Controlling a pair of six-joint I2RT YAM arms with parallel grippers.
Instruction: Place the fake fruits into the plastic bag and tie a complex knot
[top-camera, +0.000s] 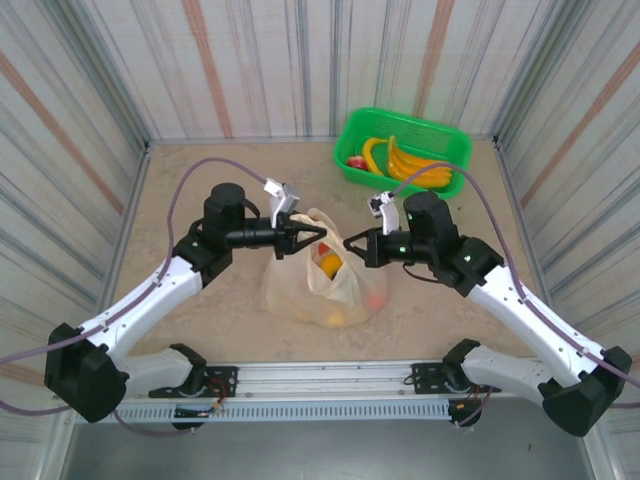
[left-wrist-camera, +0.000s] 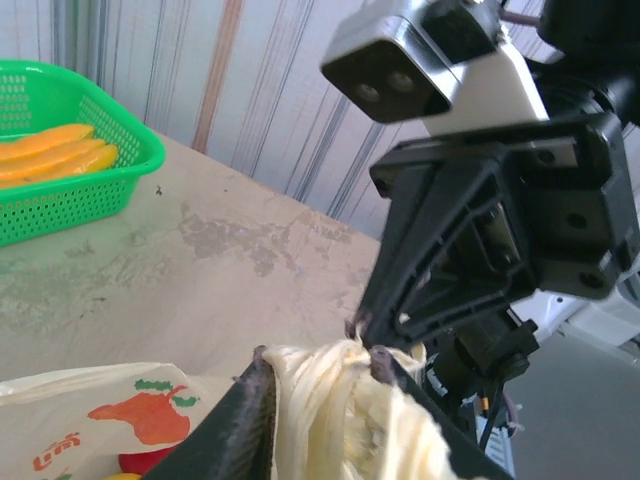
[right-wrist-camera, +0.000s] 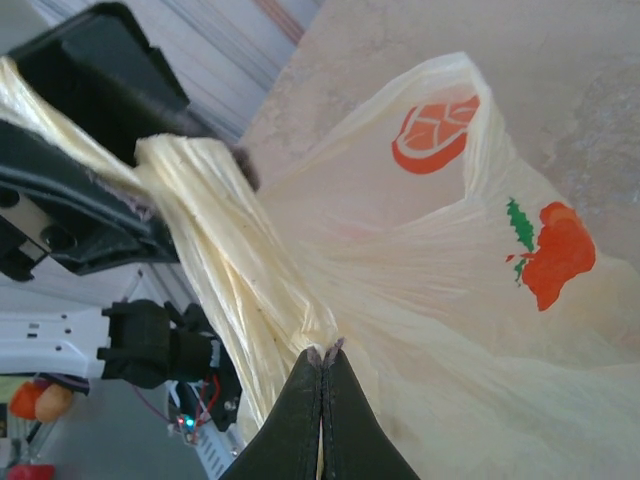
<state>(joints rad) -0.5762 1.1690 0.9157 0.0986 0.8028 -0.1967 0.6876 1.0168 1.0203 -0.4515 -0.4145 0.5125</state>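
Overhead view, close wrist views share bag

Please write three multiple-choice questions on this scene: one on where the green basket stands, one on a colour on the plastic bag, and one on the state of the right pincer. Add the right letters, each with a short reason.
1. In the top view, where does the green perforated plastic basket stand?
A) near left corner
B) middle of the near edge
C) far right corner of the table

2. What colour is the round print on the thin translucent cream-yellow plastic bag?
A) orange-red
B) blue
C) black

3. How do the jaws of the right pincer stand?
A) wide open
B) closed together
C) closed on a banana

Answers: 1 C, it sits by the far wall on the right; 2 A, the right wrist view shows an orange-red disc; 3 B, the jaws meet with no gap.
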